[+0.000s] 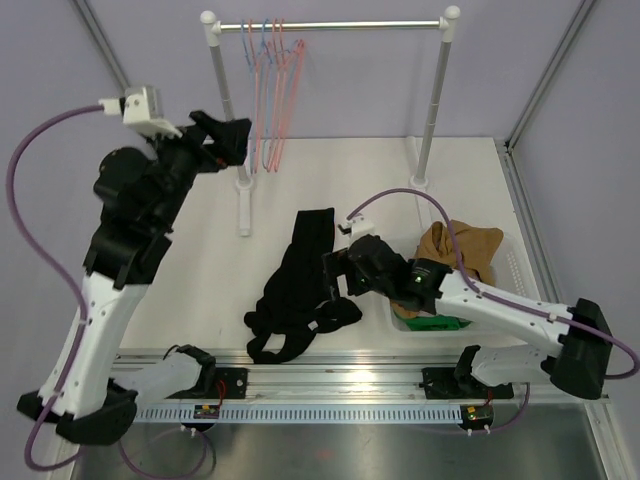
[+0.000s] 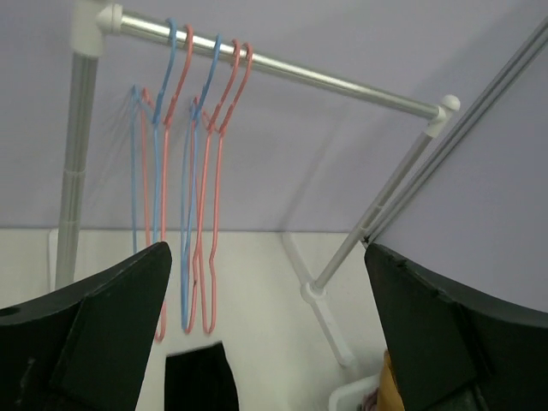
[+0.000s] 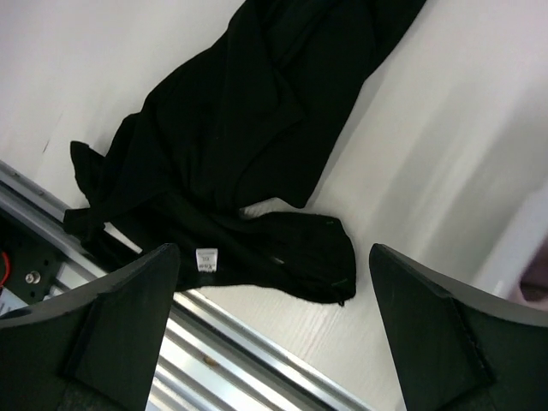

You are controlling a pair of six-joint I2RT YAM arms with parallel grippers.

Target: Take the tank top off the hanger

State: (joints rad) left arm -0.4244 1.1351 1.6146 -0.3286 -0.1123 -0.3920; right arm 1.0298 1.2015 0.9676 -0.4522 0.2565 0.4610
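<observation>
Here the left gripper [image 2: 265, 257] and right gripper [image 3: 274, 253] gape wide; the tank top [image 3: 257, 111] bears an illegible white label [image 3: 205, 259].

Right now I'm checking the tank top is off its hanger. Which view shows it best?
Top external: the whole tank top lies on the table, apart from the hangers on the rail. Right wrist shows most of it close, cropped at the frame's top. Left wrist catches only a black corner, probably it.

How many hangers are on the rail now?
5, all empty, bunched near the left end of the rail: two blue hangers and three pink hangers. They overlap, so another may be hidden.
</observation>
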